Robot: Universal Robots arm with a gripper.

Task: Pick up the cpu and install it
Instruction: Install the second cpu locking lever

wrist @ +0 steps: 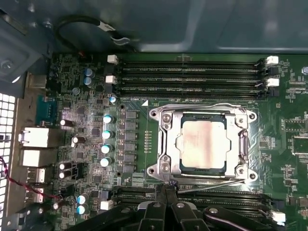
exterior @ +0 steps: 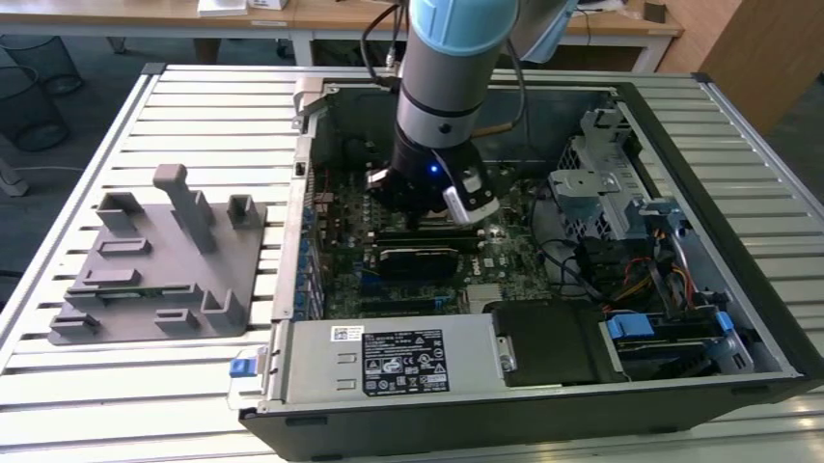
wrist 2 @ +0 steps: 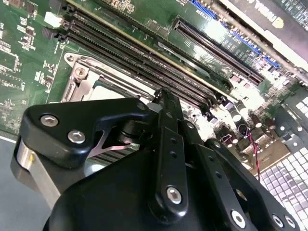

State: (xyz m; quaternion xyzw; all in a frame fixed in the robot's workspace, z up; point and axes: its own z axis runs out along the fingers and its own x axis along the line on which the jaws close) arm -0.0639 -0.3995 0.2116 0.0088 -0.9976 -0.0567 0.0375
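- The cpu (wrist: 202,143) lies flat in the metal socket frame (wrist: 166,144) on the green motherboard (wrist: 139,134), as the first wrist view shows; its pale metal top faces up and its edges sit square within the frame, so it looks seated in place rather than held.
- The gripper (wrist: 168,188) is low inside the open computer case (exterior: 759,318), hanging just beside one edge of the socket frame. Its dark tips come together at a narrow point near the frame's rim, and they carry nothing; the fingers (wrist: 169,195) look pressed together, with no gap I can make out between them.
- In the second wrist view the black linkage of the gripper (wrist 2: 163,98) stands over the socket, with the cpu (wrist 2: 103,91) partly showing beyond it as a pale patch inside the frame.
- Memory slots (wrist: 190,74) run along two sides of the socket, which leaves the arm (exterior: 445,87) little room and may explain why it comes straight down from above.
- On the slatted surface (exterior: 193,106), at the exterior view's left of the case, stands a grey plastic tray (exterior: 161,265) with upright posts, well apart from the gripper.
- Judging by the seated chip and the bare tips, the placing step appears done.
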